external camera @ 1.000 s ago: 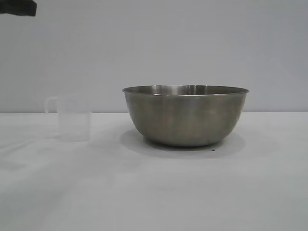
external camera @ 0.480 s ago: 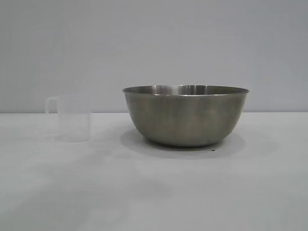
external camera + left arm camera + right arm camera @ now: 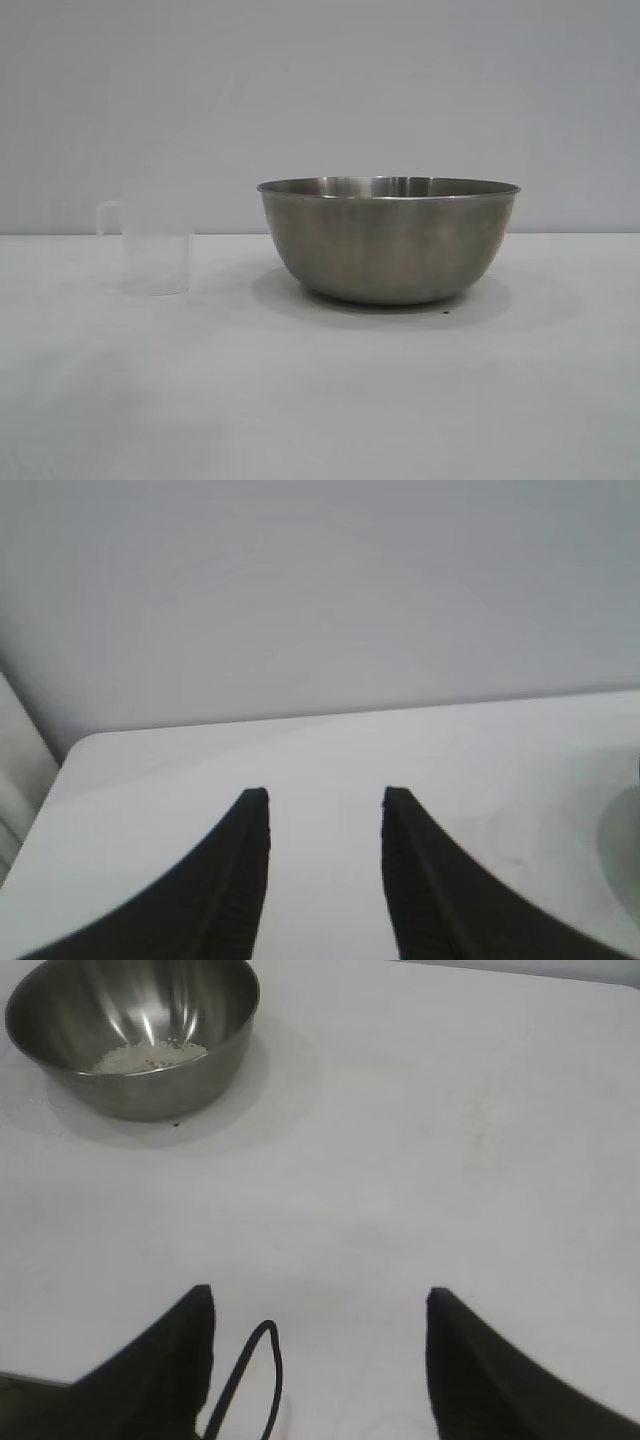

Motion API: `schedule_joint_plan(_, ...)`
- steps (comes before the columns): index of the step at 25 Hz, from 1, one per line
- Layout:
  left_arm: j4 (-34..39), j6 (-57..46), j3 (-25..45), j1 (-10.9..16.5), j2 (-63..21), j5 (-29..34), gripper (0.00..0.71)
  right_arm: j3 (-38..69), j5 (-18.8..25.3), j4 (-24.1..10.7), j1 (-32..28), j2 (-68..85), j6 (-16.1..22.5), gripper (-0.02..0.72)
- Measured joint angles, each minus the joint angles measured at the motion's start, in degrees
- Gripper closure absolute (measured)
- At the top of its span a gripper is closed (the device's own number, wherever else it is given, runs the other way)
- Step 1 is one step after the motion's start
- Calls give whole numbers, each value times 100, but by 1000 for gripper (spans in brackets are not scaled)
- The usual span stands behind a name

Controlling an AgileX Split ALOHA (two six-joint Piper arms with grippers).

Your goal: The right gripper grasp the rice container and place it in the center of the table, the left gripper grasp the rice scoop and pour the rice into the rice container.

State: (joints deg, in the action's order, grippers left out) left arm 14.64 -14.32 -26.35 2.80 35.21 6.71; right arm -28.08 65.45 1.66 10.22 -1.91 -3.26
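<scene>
The rice container (image 3: 388, 240), a large steel bowl, stands on the white table (image 3: 320, 400) near the middle. In the right wrist view it (image 3: 133, 1035) holds a small heap of rice (image 3: 148, 1057). The rice scoop (image 3: 155, 247), a translucent cup with its handle to the left, stands upright to the left of the bowl and looks empty. My left gripper (image 3: 326, 800) is open and empty above bare table near a rounded corner. My right gripper (image 3: 320, 1300) is open and empty, well back from the bowl. Neither gripper shows in the exterior view.
A thin black cable loop (image 3: 255, 1375) hangs between the right gripper's fingers. A tiny dark speck (image 3: 445, 312) lies on the table by the bowl's base. The table's rounded corner and edge (image 3: 75, 755) show in the left wrist view.
A dark arm part at the top left corner of the exterior view has moved out of sight. The bowl and the scoop have stayed where they were.
</scene>
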Motion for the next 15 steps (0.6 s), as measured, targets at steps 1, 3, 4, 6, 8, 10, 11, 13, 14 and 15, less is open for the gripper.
schedule_joint_plan(1, -27, -6, 0, 86, -219, 292, 483, 0, 0, 0, 0, 0, 0, 254)
schedule_joint_plan(3, -276, 52, 0, 230, -542, 1076, 483, 0, 0, 0, 0, 0, 0, 254)
schedule_joint_plan(4, -520, 184, 0, 277, -662, 1363, 483, 0, 0, 0, 0, 0, 0, 254)
schedule_joint_plan(6, -1159, 855, 0, 414, -983, 1856, 483, 0, 0, 0, 0, 0, 0, 254)
schedule_joint_plan(8, -2033, 1672, 0, 637, -1323, 2248, 483, 0, 0, 0, 0, 0, 11, 254)
schedule_joint_plan(10, -2557, 2323, 0, 940, -1648, 2829, 483, 0, 0, 0, 0, 0, 11, 254)
schedule_joint_plan(11, -2687, 2461, 0, 1029, -1757, 3144, 483, 0, 0, 0, 0, 0, 11, 254)
schedule_joint_plan(13, -2752, 2518, 0, 1117, -1971, 3634, 483, 0, 0, 0, 0, 0, 11, 254)
schedule_joint_plan(14, -2696, 2443, 0, 1117, -2058, 3839, 483, 0, 0, 0, 0, 0, 11, 254)
schedule_joint_plan(15, -2552, 2304, 0, 1117, -2171, 3975, 483, 0, 0, 0, 0, 0, 11, 254)
